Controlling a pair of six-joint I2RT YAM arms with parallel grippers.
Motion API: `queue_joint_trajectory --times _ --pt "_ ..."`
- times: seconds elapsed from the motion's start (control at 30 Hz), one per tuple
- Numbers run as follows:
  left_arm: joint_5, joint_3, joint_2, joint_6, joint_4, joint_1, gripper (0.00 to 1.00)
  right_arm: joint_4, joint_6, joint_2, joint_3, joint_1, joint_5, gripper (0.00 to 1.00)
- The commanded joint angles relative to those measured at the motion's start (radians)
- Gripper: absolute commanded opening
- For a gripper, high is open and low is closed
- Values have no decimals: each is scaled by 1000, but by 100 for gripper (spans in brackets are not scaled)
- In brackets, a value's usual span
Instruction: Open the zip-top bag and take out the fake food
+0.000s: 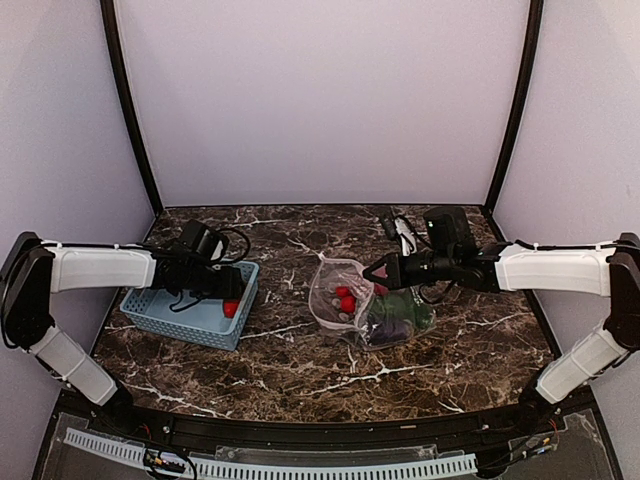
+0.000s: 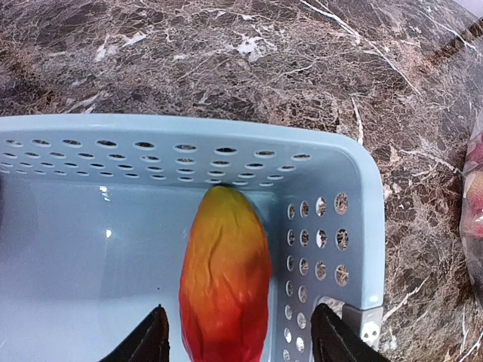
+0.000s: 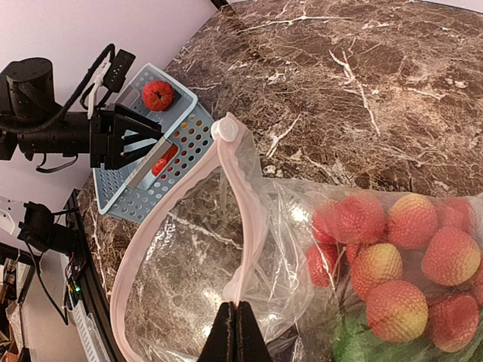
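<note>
the zip-top bag (image 1: pixel 335 315) lies right of centre on the table (image 1: pixel 300 360). its long axis runs diagonally in the top view, with the open mouth toward the upper left and the filled end toward the lower right. the pale pink zip strip (image 3: pixel 253 207) stands up in a wide loop. the right gripper (image 3: pixel 238 332) is clenched on it at the bottom of the wrist view, with the fingers pressed together. inside the bag, a cluster of red balls (image 3: pixel 392 264) sits above a green vegetable (image 3: pixel 355 343).

an orange-red piece (image 2: pixel 226 279) lies in the light-blue basket (image 2: pixel 189 124). its long axis runs up and down the left wrist frame, with the yellowish tip toward the far perforated wall. the left gripper (image 2: pixel 240 339) is released. its dark fingers (image 2: pixel 147 347) stand on either side of the piece with a gap on each side. a round red piece (image 3: pixel 158 95) rests in a basket corner.

the basket sits at the left of the top view, close to the table's left edge. a strip of bare marble separates it from the bag, and more open surface lies behind both. the top is dark brown marble with white veins. pale lilac walls (image 1: pixel 320 100) with black posts enclose it.
</note>
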Motion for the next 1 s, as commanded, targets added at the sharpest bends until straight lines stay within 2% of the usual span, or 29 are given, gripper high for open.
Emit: queue_joint_trajectory --times 0.0,0.2,0.37,0.47,0.57,0.73,0.97 --pt "-2 24 -50 24 -53 10 64 2 -14 -3 12 -9 4 0" --pt "-28 28 -167 83 -63 9 67 2 -14 -2 18 -8 1 0" --pt "71 2 -273 187 25 -6 70 16 -15 1 22 -9 -14 0" --pt "114 1 -291 281 94 -79 70 25 -12 2 26 -9 -25 0" --pt "126 14 -265 378 167 -185 70 27 -11 0 31 -8 -34 0" --pt "276 49 -154 424 295 -243 70 27 -8 -9 42 -7 -67 0" --pt "356 135 4 574 355 -324 68 28 -5 -33 56 4 -103 0"
